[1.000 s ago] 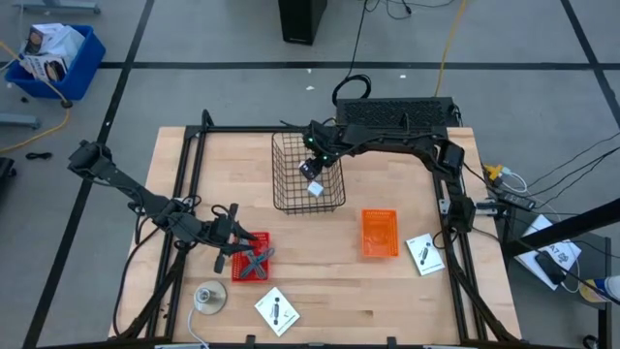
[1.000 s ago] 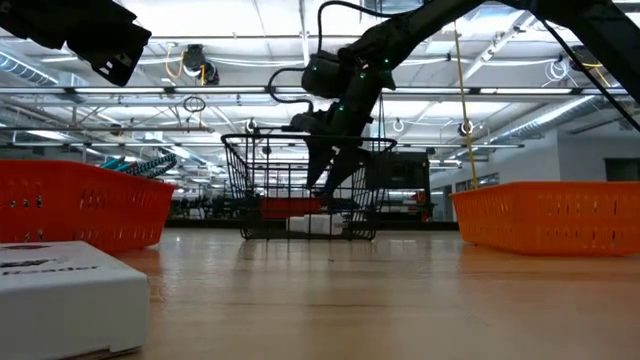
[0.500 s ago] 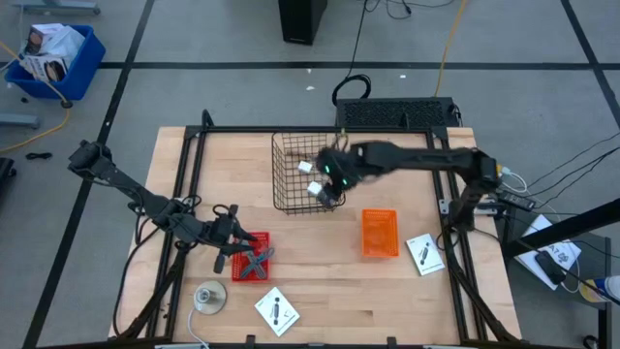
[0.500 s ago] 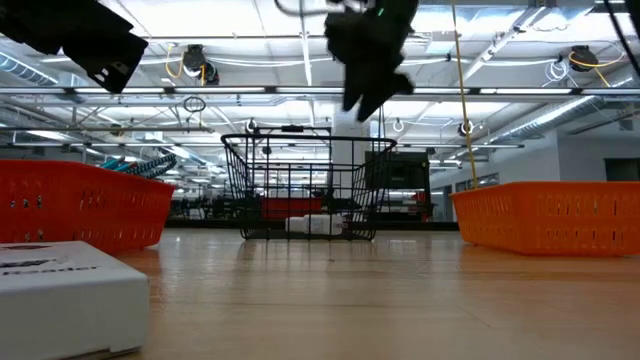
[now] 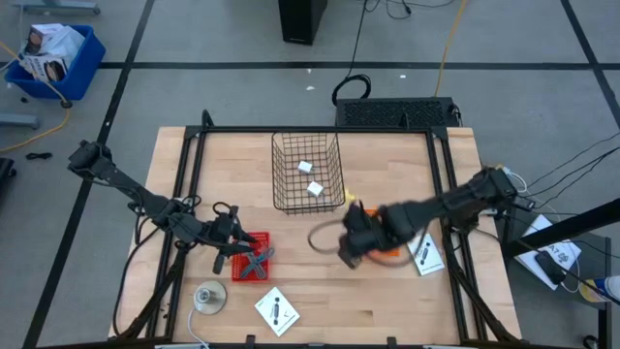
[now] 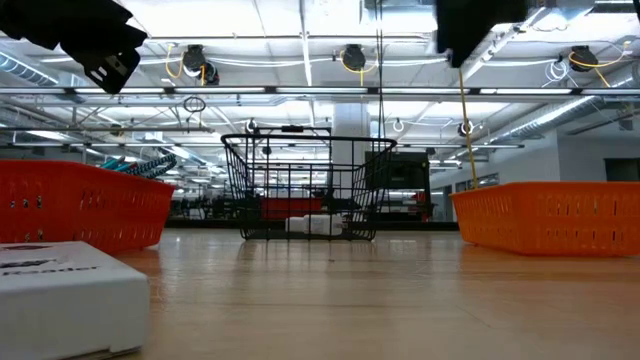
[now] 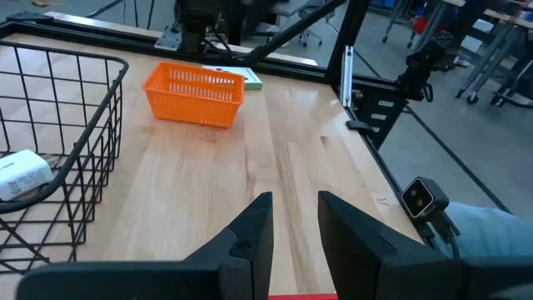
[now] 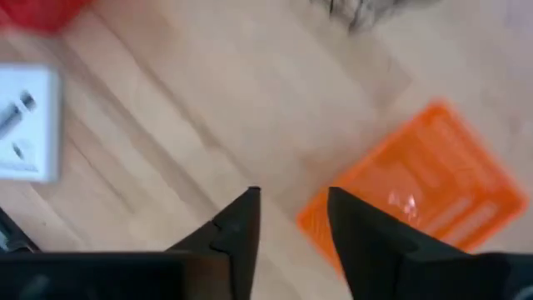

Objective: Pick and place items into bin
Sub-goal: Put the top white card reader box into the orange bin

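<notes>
Two white cubes (image 5: pixel 303 167) (image 5: pixel 314 189) lie on the floor of the black wire bin (image 5: pixel 307 173). A grey elongated tool (image 5: pixel 255 260) lies in the red basket (image 5: pixel 250 260). One white card (image 5: pixel 277 310) lies near the table's front edge, another (image 5: pixel 424 254) at the right. My left gripper (image 7: pixel 293 221) hovers open at the red basket's left side, nothing between its fingers. My right gripper (image 8: pixel 291 218) hangs open, pointing down, above the left edge of the orange basket (image 5: pixel 384 233), and holds nothing.
A round grey disc (image 5: pixel 209 297) sits near the front left corner. In the low view the wire bin (image 6: pixel 305 187) stands mid-table, between the red basket (image 6: pixel 80 205) and the orange basket (image 6: pixel 550 215). Black frame rails run along the table's sides.
My right gripper has risen out of the wire bin and swung toward the table's near edge and to the right, ending over the orange basket's left edge. Both cubes stay in the bin. My left gripper has kept its place.
</notes>
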Action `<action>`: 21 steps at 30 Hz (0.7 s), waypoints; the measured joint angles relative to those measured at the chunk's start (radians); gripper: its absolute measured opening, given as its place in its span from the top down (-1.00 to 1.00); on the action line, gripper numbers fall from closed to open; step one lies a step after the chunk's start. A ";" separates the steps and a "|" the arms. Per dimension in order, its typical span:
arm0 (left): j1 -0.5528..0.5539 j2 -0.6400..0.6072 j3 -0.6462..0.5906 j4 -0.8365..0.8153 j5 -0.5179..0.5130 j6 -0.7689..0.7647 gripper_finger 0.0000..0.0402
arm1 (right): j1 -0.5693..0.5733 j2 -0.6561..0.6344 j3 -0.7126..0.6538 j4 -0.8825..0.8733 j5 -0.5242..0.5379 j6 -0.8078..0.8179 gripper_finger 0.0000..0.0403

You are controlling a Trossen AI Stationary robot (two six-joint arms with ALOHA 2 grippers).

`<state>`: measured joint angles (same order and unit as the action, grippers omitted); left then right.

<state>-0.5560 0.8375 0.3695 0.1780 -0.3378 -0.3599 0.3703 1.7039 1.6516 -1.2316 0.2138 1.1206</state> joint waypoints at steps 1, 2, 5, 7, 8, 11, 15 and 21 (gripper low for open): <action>0.000 0.000 0.000 0.000 0.000 0.001 0.49 | 0.028 0.001 -0.017 -0.003 0.000 0.033 0.41; 0.000 0.000 0.000 0.003 -0.001 0.004 0.49 | 0.054 0.002 -0.034 -0.003 0.000 0.069 0.47; 0.000 0.000 0.000 0.018 -0.001 0.010 0.49 | 0.122 0.001 -0.091 0.010 -0.004 0.187 0.72; 0.000 0.000 0.000 0.033 -0.002 0.011 0.49 | 0.159 0.001 -0.133 0.017 -0.008 0.256 0.90; 0.000 0.000 0.000 0.040 -0.003 0.012 0.49 | 0.177 0.002 -0.153 0.020 -0.007 0.288 0.95; 0.000 0.000 0.000 0.041 -0.004 0.017 0.49 | 0.224 0.002 -0.202 0.016 -0.006 0.380 0.95; 0.000 0.000 0.000 0.040 -0.005 0.019 0.49 | 0.272 0.002 -0.253 -0.042 -0.033 0.514 0.99; 0.000 0.000 0.000 0.038 -0.005 0.019 0.49 | 0.325 0.002 -0.330 -0.141 -0.148 0.730 1.00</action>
<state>-0.5560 0.8375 0.3695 0.2163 -0.3424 -0.3408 0.6951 1.7059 1.3218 -1.3730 0.0662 1.8503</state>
